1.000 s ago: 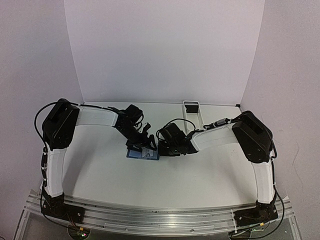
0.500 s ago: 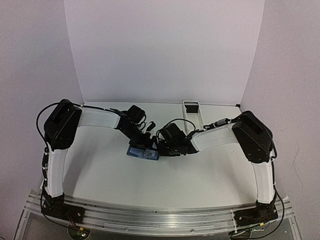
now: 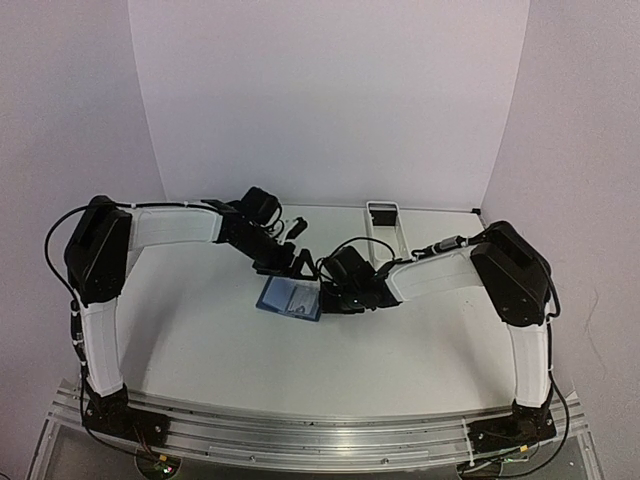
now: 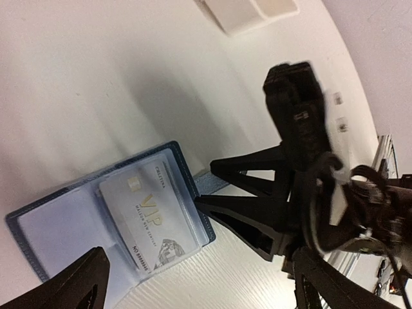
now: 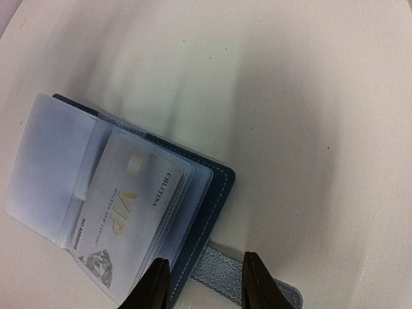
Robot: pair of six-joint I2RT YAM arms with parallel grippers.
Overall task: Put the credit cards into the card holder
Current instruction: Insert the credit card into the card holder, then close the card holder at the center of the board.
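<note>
The blue card holder (image 3: 270,300) lies open on the table between both arms. One pale credit card (image 4: 148,219) printed "VIP" sits inside a clear sleeve on its right half; the card (image 5: 122,212) also shows in the right wrist view. My left gripper (image 4: 199,293) hangs open and empty above the holder (image 4: 58,232), near the centre in the top view (image 3: 288,264). My right gripper (image 5: 207,283) is partly open, one finger over the holder's edge (image 5: 215,183), the other over the closing strap (image 5: 215,273). I cannot tell whether it touches.
A long white tray (image 3: 382,215) stands at the back, right of centre, and its corner shows as the tray (image 4: 251,9) at the top of the left wrist view. The right arm's black gripper body (image 4: 296,129) crowds the holder's right side.
My left arm has lifted and drawn back from the holder, its jaws opening wider. The card now lies uncovered in its sleeve. The right arm has barely moved.
</note>
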